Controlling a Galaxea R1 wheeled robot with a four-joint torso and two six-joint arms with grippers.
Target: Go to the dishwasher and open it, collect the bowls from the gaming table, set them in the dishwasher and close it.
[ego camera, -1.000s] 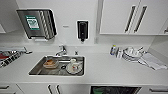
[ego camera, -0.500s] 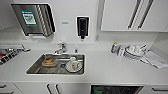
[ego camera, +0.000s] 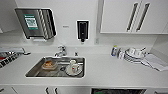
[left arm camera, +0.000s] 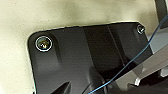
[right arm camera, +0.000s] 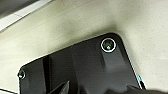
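Dishwasher (ego camera: 118, 91) below white counter (ego camera: 112, 72), right of sink (ego camera: 56, 67).

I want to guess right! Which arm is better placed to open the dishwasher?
Probably the right: the dark dishwasher top under the white counter lies right of centre, away from the steel sink.

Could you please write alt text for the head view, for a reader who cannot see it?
A white kitchen counter seen from above, with a steel sink holding a cup on a plate. A paper-towel dispenser and soap dispenser hang on the wall; stacked dishes sit to the right.
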